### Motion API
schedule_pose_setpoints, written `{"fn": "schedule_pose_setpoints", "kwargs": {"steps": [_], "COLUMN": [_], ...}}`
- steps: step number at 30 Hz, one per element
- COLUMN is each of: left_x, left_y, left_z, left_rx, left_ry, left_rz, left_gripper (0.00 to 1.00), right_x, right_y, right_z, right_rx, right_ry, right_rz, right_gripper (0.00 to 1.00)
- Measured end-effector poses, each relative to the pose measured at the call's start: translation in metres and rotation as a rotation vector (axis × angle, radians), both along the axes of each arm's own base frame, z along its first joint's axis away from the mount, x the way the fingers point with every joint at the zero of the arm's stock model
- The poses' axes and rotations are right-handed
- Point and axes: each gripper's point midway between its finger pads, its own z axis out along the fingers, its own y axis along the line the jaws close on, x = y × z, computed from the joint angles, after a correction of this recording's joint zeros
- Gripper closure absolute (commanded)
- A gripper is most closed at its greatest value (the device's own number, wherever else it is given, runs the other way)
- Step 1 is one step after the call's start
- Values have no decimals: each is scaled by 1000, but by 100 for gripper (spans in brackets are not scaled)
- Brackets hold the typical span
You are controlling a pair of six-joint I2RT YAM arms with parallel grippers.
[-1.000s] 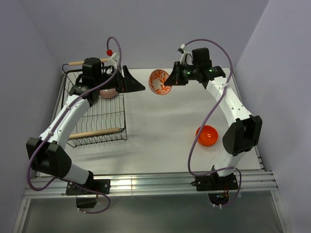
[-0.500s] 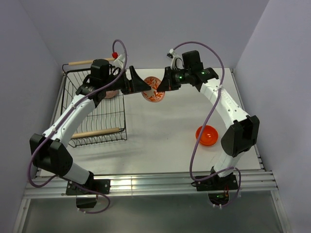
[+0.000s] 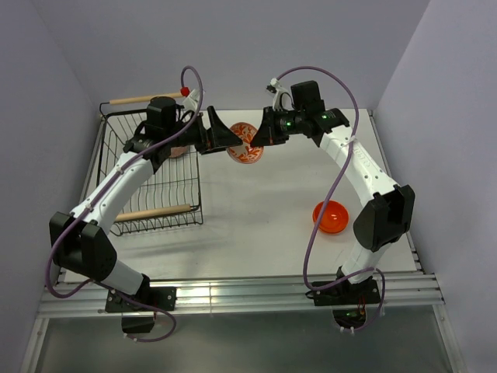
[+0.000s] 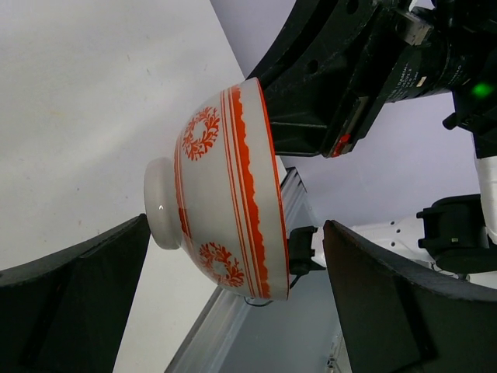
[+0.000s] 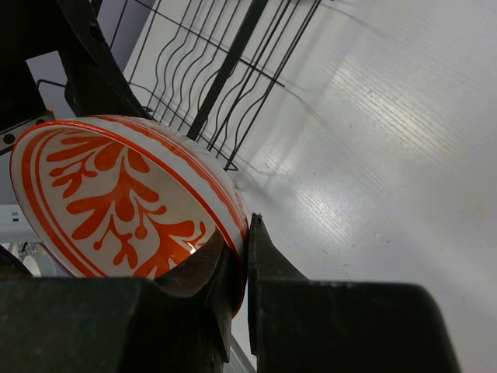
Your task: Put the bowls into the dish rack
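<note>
The patterned bowl (image 3: 246, 144) is red and white. It hangs in the air just past the right side of the rack (image 3: 167, 186), above the desk (image 3: 256, 210). The right tool (image 3: 256, 138) holds it by the rim.

The right wrist view shows this grip best. There the right tool (image 5: 242, 241) is pinched tight on the rim, with one finger inside the patterned bowl (image 5: 116, 202) and one outside. That view also shows the red leaf shapes painted inside it, the wires of the rack (image 5: 233, 62) behind it, and the desk (image 5: 373, 140) below.

The left wrist view shows the outside of the patterned bowl (image 4: 221, 194) instead, with red rings, small wreaths and a white foot. The left tool (image 4: 233, 233) is spread wide, with the bowl between its two fingers. There is a gap on the rim side. On the foot side the finger is very near, and whether it touches cannot be told.

The top view shows the left tool (image 3: 225, 138) and the right tool meeting at the bowl. Only this view shows the other bowls. A pink bowl (image 3: 177, 151) sits in the far end of the rack, partly hidden by the left arm. An orange bowl (image 3: 331, 216) rests on the desk beside the right arm, well apart from the rack.
</note>
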Motion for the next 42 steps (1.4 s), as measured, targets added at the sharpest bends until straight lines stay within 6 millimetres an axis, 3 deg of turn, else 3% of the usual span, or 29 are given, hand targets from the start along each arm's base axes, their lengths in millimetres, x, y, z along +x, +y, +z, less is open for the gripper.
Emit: {"fn": "schedule_pose_setpoints", "kwargs": {"steps": [12,23,32,42], "left_x": [-2,-4,-14,-15], "left_y": [-3,-6,-13,-13], "left_z": [-10,-5,-11,-10], "left_rx": [-26,-58,-71,-127], "left_ry": [61,66,99,109], "left_rz": [-1,-19,-57,-64], "left_gripper": [1,3,11,9], "right_x": [-6,-11,-14,-15], "right_y": [8,13,16,15], "right_z": [1,1,1,-1], "right_rx": [5,7,9,4], "right_ry": [2,4,9,11], "right_rz": [25,42,52,55], "right_gripper": [100,100,100,100]}}
